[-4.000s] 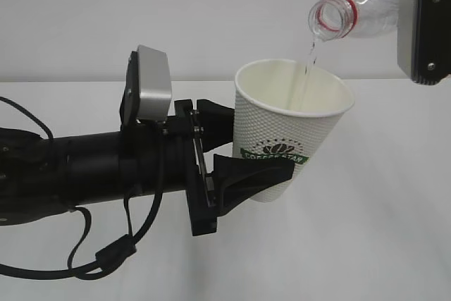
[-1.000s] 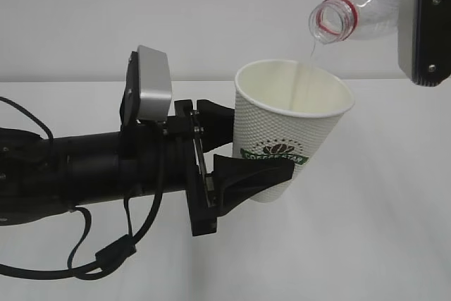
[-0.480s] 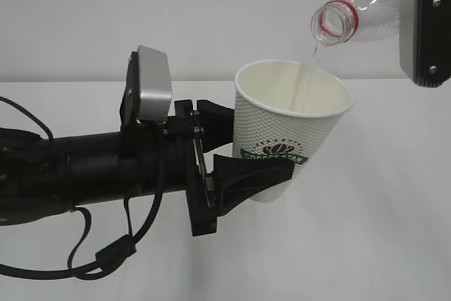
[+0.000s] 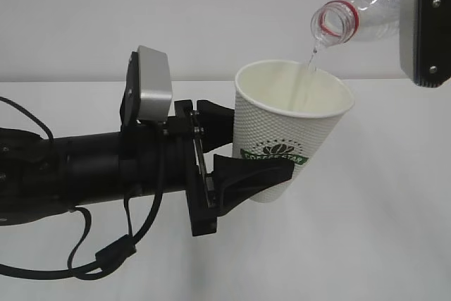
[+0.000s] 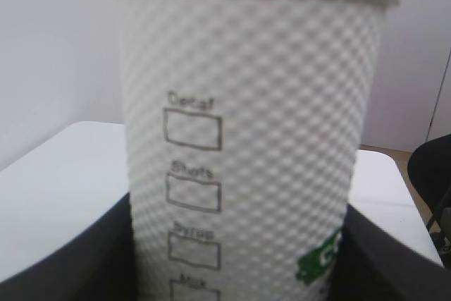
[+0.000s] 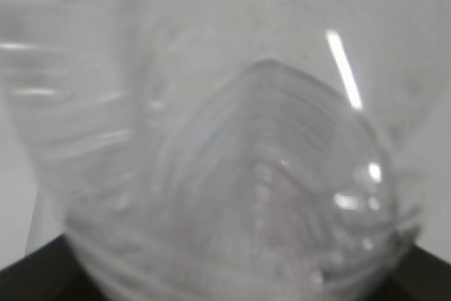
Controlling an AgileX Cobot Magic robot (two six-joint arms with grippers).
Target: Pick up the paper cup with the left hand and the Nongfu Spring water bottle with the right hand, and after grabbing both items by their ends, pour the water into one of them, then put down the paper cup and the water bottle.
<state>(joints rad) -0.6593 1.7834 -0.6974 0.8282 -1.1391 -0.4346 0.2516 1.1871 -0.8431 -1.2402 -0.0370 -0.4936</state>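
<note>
1. Pouring step in hand, by the look of it: bottle (image 4: 366,1) tipped mouth-down at upper right, well above the bench (image 4: 380,244); thin stream of water (image 4: 311,58) dropping from the mouth into the cup (image 4: 289,132).
2. Left claw (image 4: 246,153) clamped partway open around the lower half of the cup, one finger behind the wall, the other in front just under the green logo; cup held tilted toward the bottle in the air, rim just below the bottle mouth.
3. Right claw (image 4: 423,22) mostly out of the exterior view, only its grey box showing; jaws set wide around the clear bottle body, which fills the right wrist view.
4. Risk: stream landing close to the far inner wall of the cup; a slight drift of either arm could send water over the rim and onto the bench.
5. Risk: thin paper wall squeezed low down; a harder squeeze could buckle it, and a fuller, heavier cup could slip or tilt.
6. Risk: a steeper tip of the bottle could bring a gulping surge and splash.
7. Surface: plain white bench, smooth, dry as far as can be told.
8. Room: bare pale wall behind; part of a dark chair at the right edge of the left wrist view.
</note>
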